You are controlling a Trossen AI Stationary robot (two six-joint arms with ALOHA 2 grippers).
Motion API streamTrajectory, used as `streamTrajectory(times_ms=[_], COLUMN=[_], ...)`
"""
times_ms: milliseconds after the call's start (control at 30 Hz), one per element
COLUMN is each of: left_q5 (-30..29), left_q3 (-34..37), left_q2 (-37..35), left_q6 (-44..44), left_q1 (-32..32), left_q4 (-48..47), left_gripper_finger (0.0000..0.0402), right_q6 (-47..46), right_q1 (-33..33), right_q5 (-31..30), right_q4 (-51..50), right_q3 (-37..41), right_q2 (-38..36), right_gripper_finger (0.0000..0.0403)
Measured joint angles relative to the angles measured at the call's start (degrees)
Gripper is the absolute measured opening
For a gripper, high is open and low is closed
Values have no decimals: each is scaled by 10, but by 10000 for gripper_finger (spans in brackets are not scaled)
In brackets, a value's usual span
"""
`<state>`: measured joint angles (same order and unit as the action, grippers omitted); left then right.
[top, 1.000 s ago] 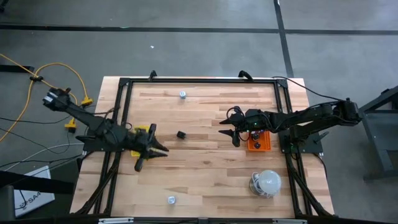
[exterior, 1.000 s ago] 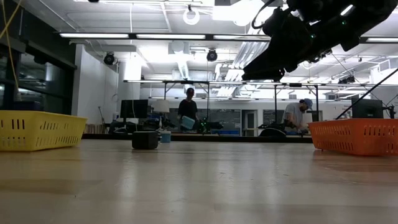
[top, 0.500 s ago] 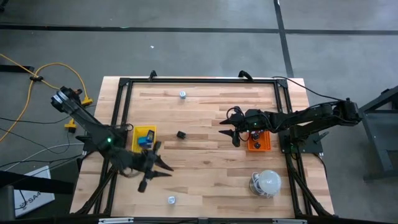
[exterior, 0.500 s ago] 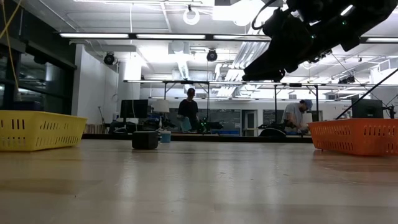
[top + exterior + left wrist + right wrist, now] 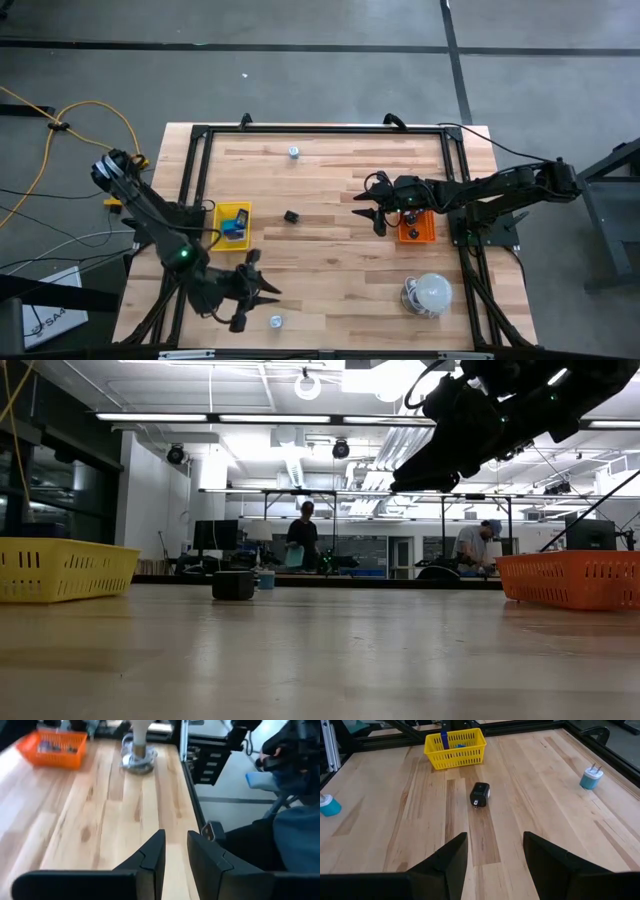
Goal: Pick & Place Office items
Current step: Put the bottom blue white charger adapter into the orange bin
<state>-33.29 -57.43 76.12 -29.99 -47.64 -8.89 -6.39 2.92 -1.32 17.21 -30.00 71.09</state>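
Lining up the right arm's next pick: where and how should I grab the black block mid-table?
Grip the black block across its two long flat sides, descending from above. It lies flat, alone on bare wood, with prongs at one short end, so the sides give cleaner contact.

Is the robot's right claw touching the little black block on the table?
Apart. In the right wrist view, the right gripper is open, with bare wood showing between its fingers and the black block. The high view also shows a gap.
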Motion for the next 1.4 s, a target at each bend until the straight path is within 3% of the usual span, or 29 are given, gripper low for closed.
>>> streamTrajectory(times_ms=[167, 333, 700, 1400], left_q5=[0, 50, 121, 145], left_q3=[0, 0, 0, 0], left_q2=[13, 38, 72, 171], left_q6=[-100, -181, -169, -265], left_q1=[-7, -4, -7, -33], left_q4=[-50, -86, -81, -83], left_gripper_finger=[78, 78, 78, 78], right_q6=[0, -2, -30, -45], right_q1=[0, 0, 0, 0], right_q5=[0, 0, 1, 0], right_q4=[-3, -5, -34, -42], right_q3=[0, 0, 0, 0], right_q2=[0, 0, 0, 0], right_gripper_finger=[178, 178, 178, 178])
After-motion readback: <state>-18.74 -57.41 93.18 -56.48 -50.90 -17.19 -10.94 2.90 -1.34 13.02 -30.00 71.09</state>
